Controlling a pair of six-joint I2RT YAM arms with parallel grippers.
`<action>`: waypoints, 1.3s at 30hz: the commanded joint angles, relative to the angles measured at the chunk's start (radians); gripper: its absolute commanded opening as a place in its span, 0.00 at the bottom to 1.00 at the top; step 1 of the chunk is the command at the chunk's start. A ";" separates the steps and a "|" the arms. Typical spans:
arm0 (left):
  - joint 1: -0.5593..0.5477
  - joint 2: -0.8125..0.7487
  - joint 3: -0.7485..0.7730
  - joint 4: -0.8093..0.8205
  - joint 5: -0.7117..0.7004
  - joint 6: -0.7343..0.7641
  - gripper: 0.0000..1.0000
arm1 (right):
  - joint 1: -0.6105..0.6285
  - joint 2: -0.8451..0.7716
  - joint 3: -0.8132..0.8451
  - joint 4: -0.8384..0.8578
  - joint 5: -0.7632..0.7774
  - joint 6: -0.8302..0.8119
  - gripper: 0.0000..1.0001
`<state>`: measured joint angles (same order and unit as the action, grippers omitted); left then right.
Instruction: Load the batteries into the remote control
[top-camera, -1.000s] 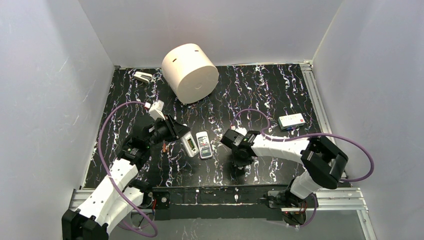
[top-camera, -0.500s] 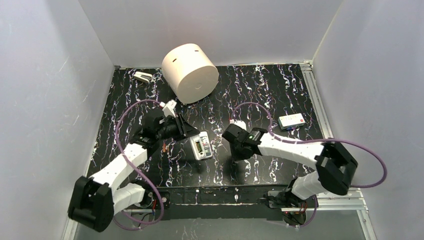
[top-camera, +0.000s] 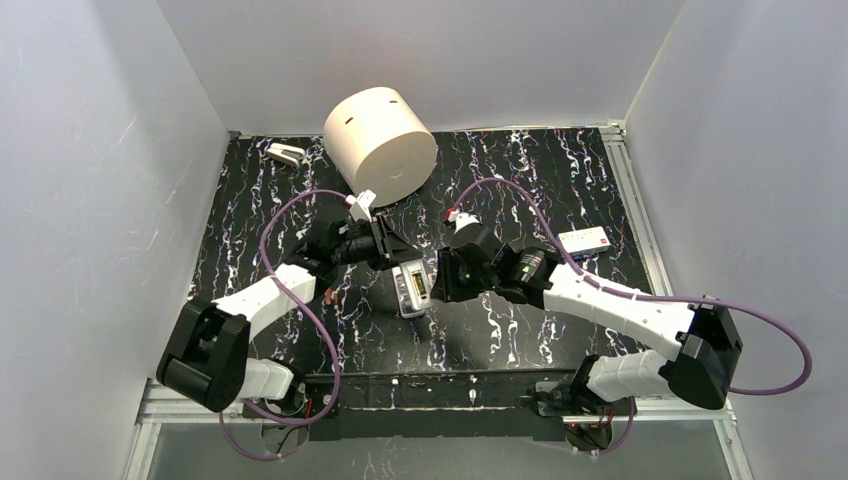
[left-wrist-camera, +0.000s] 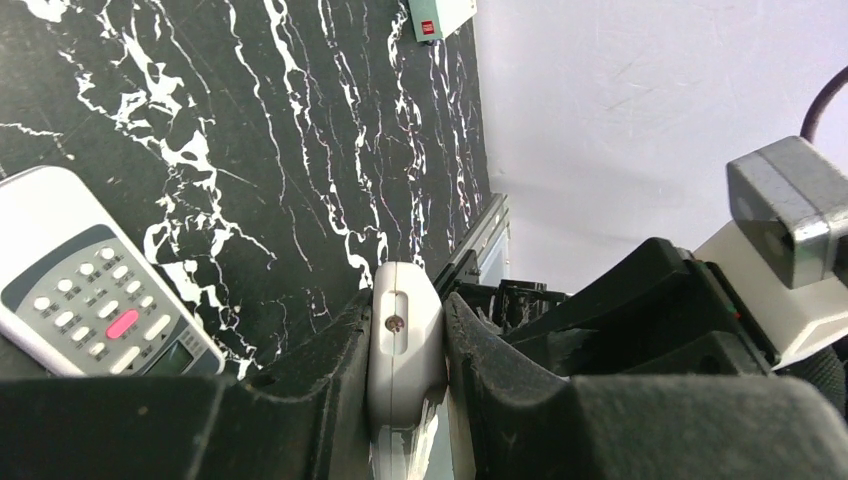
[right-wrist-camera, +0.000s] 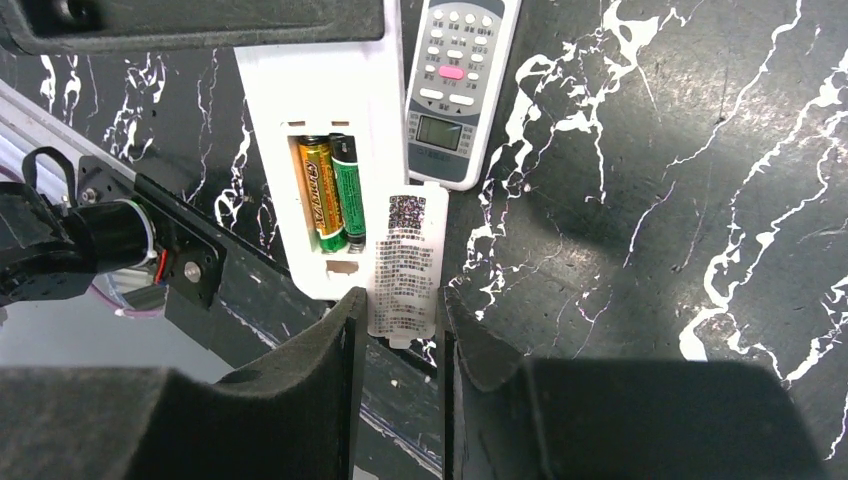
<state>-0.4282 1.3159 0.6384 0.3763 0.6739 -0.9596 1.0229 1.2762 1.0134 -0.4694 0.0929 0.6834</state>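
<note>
Two batteries, one gold-orange (right-wrist-camera: 316, 192) and one green (right-wrist-camera: 349, 190), sit side by side in the open compartment on the back of a white remote (right-wrist-camera: 300, 90). Their long axes are parallel and run along the remote's length. In the overhead view that remote's long axis runs roughly from far to near, close to the middle of the black marbled surface (top-camera: 560, 170). The left jaws are clamped shut on its far end, one on each broad face. The right jaws are closed on a small white cover (right-wrist-camera: 405, 250) with printed text. The cover is held lengthwise just beside the compartment, near the remote's other end. A second remote (right-wrist-camera: 455, 90) lies just beside the first and roughly parallel to it, buttons and display facing up, making two remotes in all. Farther off stand one large cream drum (top-camera: 380, 145), one small white box with a red patch (top-camera: 584, 241), and one small white object (top-camera: 286, 153) in the far left corner.
</note>
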 joint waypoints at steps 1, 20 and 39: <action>-0.012 0.012 0.042 0.063 0.043 -0.020 0.00 | 0.012 0.022 0.053 0.040 -0.015 -0.011 0.20; -0.042 0.008 0.013 0.106 0.049 0.023 0.00 | 0.066 0.114 0.139 -0.039 0.064 -0.050 0.21; -0.044 -0.023 -0.028 0.111 0.033 0.043 0.00 | 0.088 0.184 0.214 -0.145 0.136 -0.056 0.20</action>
<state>-0.4679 1.3396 0.6163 0.4641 0.6815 -0.9234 1.1088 1.4406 1.1774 -0.5720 0.1848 0.6445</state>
